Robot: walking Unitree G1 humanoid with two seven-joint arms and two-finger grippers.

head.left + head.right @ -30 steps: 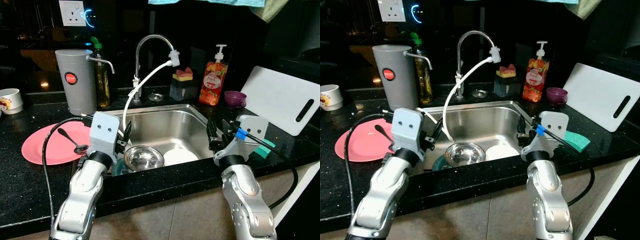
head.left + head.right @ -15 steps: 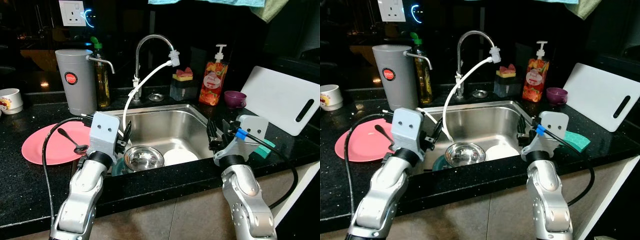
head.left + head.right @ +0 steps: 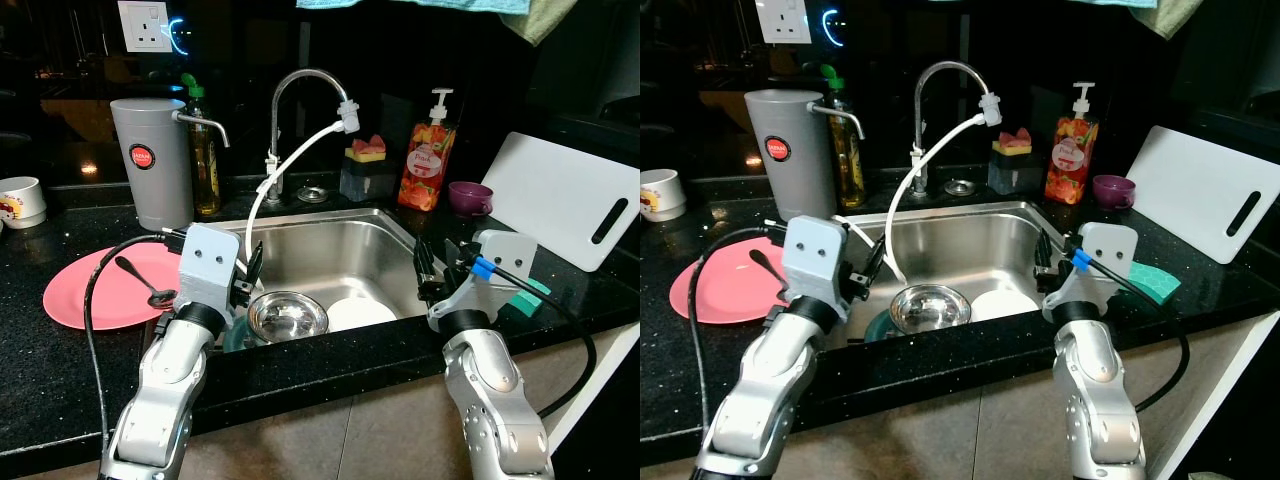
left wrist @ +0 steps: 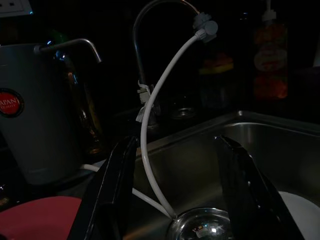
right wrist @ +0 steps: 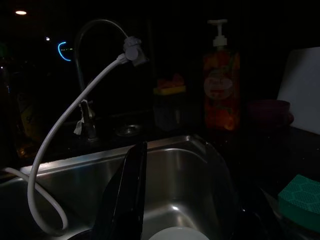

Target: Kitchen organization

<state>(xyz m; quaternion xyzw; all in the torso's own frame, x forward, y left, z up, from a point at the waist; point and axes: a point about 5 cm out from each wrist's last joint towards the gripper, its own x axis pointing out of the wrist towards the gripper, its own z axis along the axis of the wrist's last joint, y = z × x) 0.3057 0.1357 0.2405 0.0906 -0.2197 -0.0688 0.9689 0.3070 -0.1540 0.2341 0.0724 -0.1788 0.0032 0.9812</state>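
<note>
Left eye view: our 2 grippers, left gripper (image 3: 247, 277) and right gripper (image 3: 432, 268), hover with fingers spread over the sink (image 3: 330, 222); we risk snagging the hose (image 3: 290, 165).

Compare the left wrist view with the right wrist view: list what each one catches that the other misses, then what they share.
Left wrist view alone: the grey water dispenser with its red badge, an edge of the pink plate, and the steel bowl in the sink.

Right wrist view alone: the green sponge on the counter, the white cutting board, and the purple cup.

Both: the faucet with its white hose, the sink, the soap bottle and the white plate.
</note>
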